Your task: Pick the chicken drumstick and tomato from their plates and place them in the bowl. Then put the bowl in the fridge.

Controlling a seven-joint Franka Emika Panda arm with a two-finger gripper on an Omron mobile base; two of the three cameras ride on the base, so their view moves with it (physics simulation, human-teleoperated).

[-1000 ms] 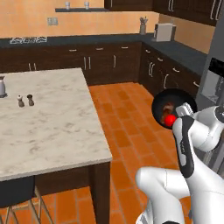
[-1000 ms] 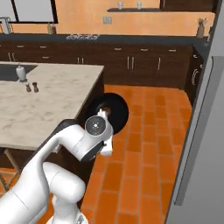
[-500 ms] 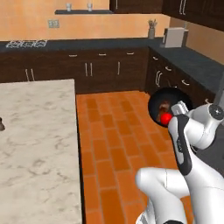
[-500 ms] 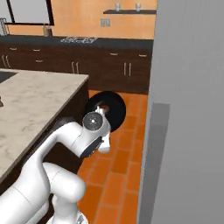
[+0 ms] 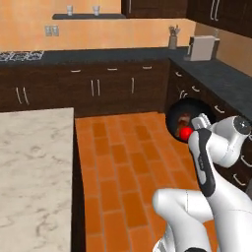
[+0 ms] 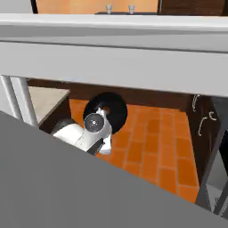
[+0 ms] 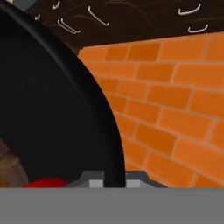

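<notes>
My two-finger gripper (image 7: 115, 180) pinches the round black bowl (image 5: 186, 119) by its thin rim; loaded with the red tomato (image 5: 185, 133), it may tip.

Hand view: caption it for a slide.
Pincer shut on the rim of the black bowl, tomato and drumstick inside, above orange brick floor.
</notes>
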